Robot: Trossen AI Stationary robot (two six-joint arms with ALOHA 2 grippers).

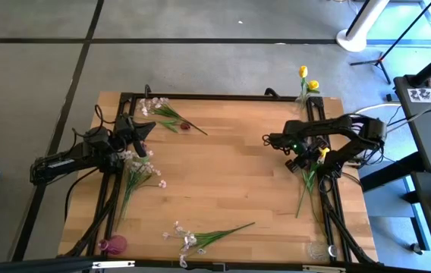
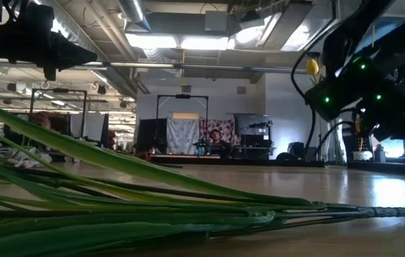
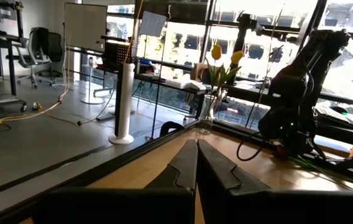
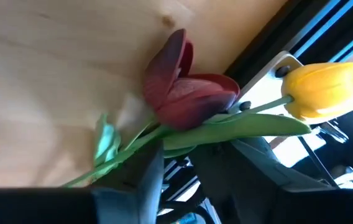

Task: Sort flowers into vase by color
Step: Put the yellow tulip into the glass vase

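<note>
While poised over the table's [image 1: 231,174] three-o'clock edge, right hand [image 4: 176,171] part-closed around green stems of a dark red tulip [image 4: 189,87] and a yellow tulip [image 4: 325,87]. Left hand [image 3: 196,168] at nine o'clock, fingers pressed together, empty. Two yellow flowers [image 1: 307,80] in vase at one o'clock; pink sprays [image 1: 189,239] at six.

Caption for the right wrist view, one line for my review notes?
Right gripper at the stems of a dark red tulip and a yellow tulip, above the wooden table.
</note>
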